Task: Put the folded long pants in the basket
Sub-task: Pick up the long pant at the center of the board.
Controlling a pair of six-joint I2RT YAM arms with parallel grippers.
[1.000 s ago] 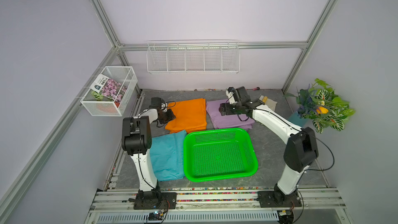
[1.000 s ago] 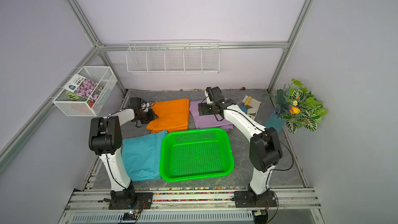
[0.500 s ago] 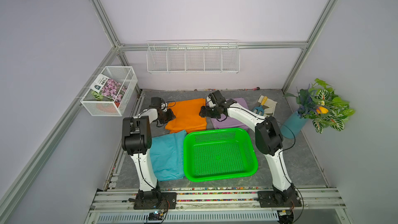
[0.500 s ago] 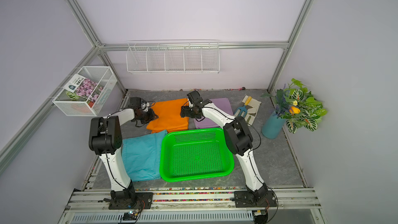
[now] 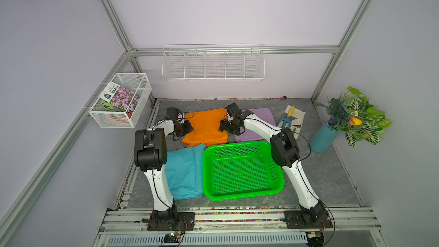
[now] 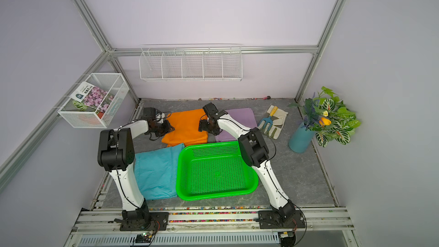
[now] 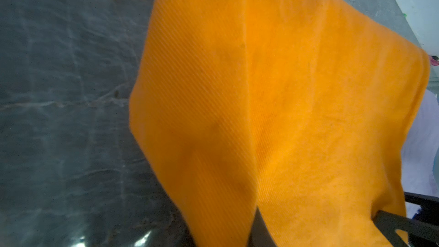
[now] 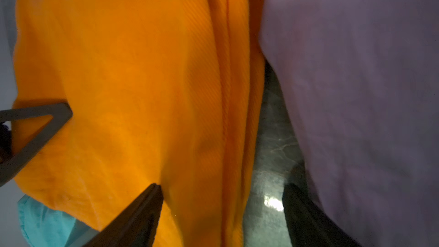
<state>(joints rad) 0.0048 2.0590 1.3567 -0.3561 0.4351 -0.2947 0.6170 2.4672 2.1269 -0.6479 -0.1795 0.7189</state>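
Left fingers (image 7: 260,230) are pinching the orange pants (image 5: 204,127), spread right fingers (image 8: 140,215) straddling its opposite edge, presumably for a shared lift.

We logged a grey marbled slab (image 5: 320,174) as floor. Directly on it: orange pants (image 5: 204,127) upper centre, lilac pants (image 5: 263,115) right of them, teal pants (image 5: 185,172) lower left, green basket (image 5: 242,197) centre, cream gloves (image 5: 299,115) and blue vase (image 5: 323,139) at right.

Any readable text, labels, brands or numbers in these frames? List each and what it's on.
Flower card in the side wire basket: a few printed lines and a dark logo on its white header, all too small to read.
Nothing else in any view carries legible print.
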